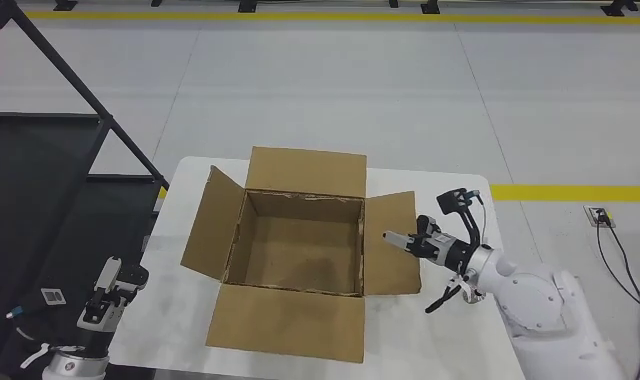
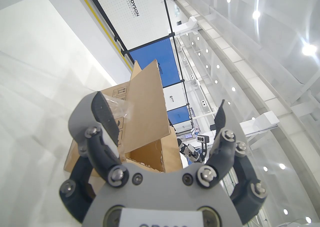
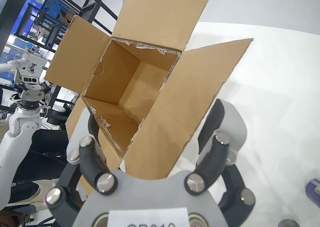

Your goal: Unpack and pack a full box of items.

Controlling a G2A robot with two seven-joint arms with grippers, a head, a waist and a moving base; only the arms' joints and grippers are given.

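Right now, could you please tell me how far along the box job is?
Done: the box stands with all four flaps out and its inside looks empty, so unpacking seems finished. In hand: the right gripper, open, sits at the right flap; the left gripper is open too. Left: repacking.

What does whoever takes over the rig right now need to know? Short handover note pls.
Left gripper: open, holding nothing, off the box's left side near the table edge.
Right gripper: open, at the right flap, which lies below its fingers, not clamped.
Cardboard box: mid-table, upright, all four flaps folded out, inside looks bare.
Done: box opened and, by the look of it, unpacked.
Left: pack the items back in and close the flaps. A blue thing lies on the table by the right arm; cannot tell what it is.
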